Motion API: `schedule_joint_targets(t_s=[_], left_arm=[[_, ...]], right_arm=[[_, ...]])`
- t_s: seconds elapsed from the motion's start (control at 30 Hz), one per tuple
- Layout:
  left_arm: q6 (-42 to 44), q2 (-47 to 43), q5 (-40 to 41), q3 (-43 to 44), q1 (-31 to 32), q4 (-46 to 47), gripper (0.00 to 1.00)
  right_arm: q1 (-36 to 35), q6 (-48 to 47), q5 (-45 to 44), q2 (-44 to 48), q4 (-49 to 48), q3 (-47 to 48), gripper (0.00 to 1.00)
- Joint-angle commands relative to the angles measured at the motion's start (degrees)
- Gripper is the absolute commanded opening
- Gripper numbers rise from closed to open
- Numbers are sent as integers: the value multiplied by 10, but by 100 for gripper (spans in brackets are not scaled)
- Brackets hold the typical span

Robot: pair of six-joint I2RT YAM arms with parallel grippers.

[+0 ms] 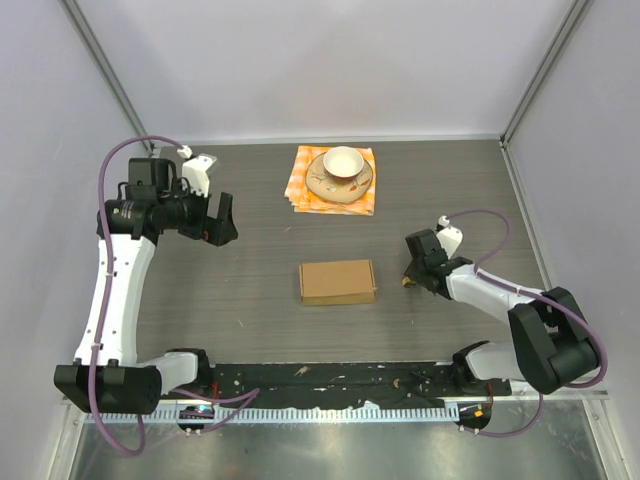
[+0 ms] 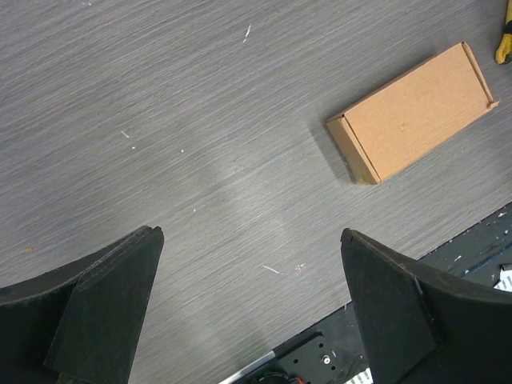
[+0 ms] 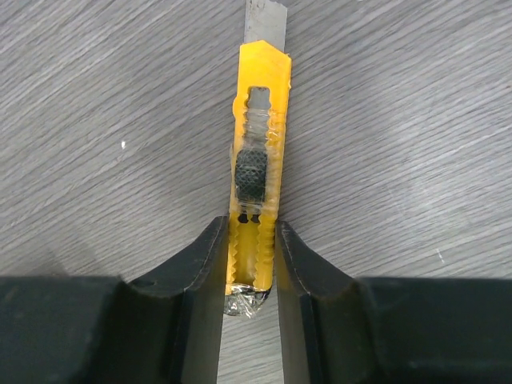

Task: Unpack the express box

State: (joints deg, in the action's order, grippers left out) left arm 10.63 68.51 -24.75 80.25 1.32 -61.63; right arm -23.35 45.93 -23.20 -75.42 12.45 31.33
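Grey wood-grain worktop (image 1: 250,310) runs between pale walls. The express box (image 1: 337,282) lies flat near the middle of it, between the two arms and touching nothing else. From the left wrist view the express box (image 2: 412,112) looks fully closed: the lid is down, the end flap is tucked in, and we see no cut or lifted edge. At the far side a cup (image 1: 342,160) stands on a saucer (image 1: 318,186), which rests on an orange checkered cloth (image 1: 298,196), well apart from the box.

Our left arm (image 1: 112,280) is raised over the left part of the worktop. The left jaws are spread wide and hold nothing, with only bare surface beneath them. Our right arm (image 1: 490,292) reaches in low on the right. The right jaws pinch the rear end of a yellow utility knife (image 3: 256,176), one finger pressed to each side of its handle. A short blade (image 3: 264,18) sticks out at the far end. In the top view the knife sits near the right end of the box without touching it. We cannot tell whether it has left the worktop yet.

We judge the job to be barely begun. The cutting tool is gripped, but nothing on the box has been done. What is left is bringing the blade to the box, slitting the closure, folding back the flaps and taking out whatever is inside.
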Motion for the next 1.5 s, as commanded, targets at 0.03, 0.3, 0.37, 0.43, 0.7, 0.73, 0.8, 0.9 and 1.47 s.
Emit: schedule_joint_targets(t_s=[0.03,0.3,0.37,0.43,0.7,0.73,0.8,0.9,1.47], left_arm=[[10,-17,-25,16,-4,-10,100],[115,-71,-179,4,-3,-16,100],[122,-73,-216,9,-3,-25,100],[133,-61,-245,25,-4,-44,100],[131,-13,-372,48,-4,-98,100],[159,-8,-383,51,-3,-111,100],[208,14,-416,66,-2,-181,100],[306,50,-452,91,2,-293,100],[275,76,-433,37,141,-336,100]], right_arm=[[-46,-59,30,25,6,33,8],[-169,-268,136,119,-15,129,6],[-203,-295,116,125,1,154,2],[-253,-344,110,129,16,169,1],[-418,-515,63,129,40,209,1],[-449,-531,47,128,51,213,1],[-475,-573,15,127,62,226,1],[-536,-626,-26,121,72,242,1],[-594,-746,-83,64,140,342,1]])
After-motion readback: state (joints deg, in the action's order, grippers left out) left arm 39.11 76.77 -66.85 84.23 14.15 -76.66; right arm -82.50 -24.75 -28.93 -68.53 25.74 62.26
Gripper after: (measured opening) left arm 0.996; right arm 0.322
